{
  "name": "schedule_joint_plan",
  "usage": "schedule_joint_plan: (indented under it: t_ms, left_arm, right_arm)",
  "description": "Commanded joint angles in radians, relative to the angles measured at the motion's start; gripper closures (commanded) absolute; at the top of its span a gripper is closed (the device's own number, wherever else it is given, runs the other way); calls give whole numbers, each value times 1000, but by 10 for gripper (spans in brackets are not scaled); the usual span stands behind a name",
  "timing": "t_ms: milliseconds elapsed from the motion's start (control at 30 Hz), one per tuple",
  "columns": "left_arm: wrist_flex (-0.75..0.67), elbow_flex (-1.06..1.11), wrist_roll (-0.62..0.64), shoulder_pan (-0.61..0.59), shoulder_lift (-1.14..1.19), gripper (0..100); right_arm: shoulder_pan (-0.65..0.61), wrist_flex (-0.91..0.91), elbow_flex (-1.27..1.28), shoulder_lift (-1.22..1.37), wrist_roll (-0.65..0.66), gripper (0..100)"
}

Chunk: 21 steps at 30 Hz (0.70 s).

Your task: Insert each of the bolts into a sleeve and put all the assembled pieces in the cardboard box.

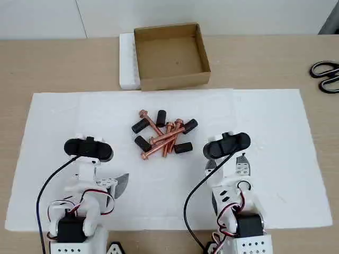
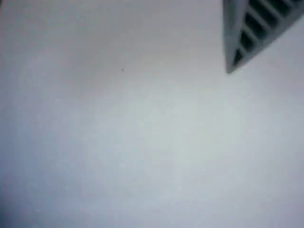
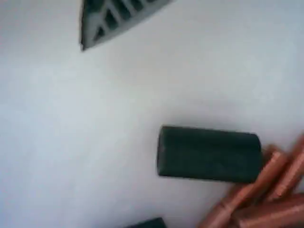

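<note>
Bolts [image 1: 162,139] lie heaped just beside right hand [image 1: 211,164].

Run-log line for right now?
stage: none assembled | bolts, sleeves: loose pile on white sheet | cardboard box: empty

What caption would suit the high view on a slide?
Copper bolts and black sleeves heaped on a white sheet, between two robot arms and an empty cardboard box.
</note>
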Motion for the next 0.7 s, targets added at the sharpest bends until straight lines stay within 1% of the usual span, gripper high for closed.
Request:
schedule_joint_plan:
  t_ms: [0,600,667]
  left_arm:
    - [-21,-4,5,6,-6,687]
    - [-21,-5,0,17,-6,687]
    - [-40,-4,8,34,-6,687]
  right_arm:
    - [1,-1,6,-18,8,742]
    - [-2,-1,6,-18,9,742]
    - [-2,-2,6,-18,6,742]
